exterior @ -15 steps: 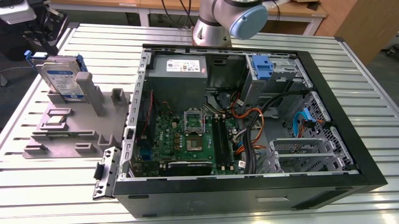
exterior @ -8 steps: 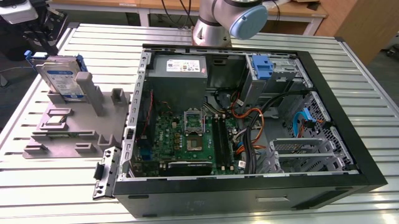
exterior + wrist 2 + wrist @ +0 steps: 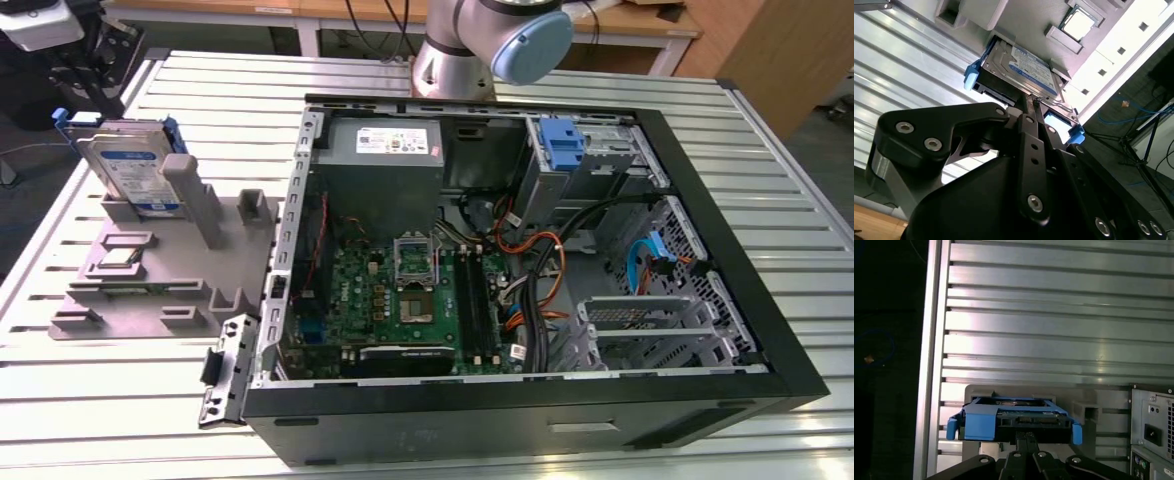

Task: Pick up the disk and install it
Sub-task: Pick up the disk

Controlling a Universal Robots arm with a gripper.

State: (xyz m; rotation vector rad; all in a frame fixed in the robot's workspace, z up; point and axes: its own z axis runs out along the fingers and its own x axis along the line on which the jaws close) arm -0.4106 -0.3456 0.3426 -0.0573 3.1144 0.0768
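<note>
disk (image 3: 134,172) upright in grey stand (image 3: 150,282), slatted metal table (image 3: 107,410)

Open computer case (image 3: 534,425) on slatted table (image 3: 107,420) — grey fixture (image 3: 147,290) beside it.

Robot at work: the arm (image 3: 454,55), a silver column topped by a blue-capped joint (image 3: 530,45), rises at the far edge of the table (image 3: 120,400) in the exterior view. Its far end reaches into that view's upper left corner, where the black gripper (image 3: 91,80) points downward. In both wrist views the gripper (image 3: 1032,102) (image 3: 1027,436) stretches away from the camera. Its black linkage bars (image 3: 954,125) are splayed wide at the base and converge on two slim fingers (image 3: 1026,107) drawn fully together, with no gap between them.
</note>
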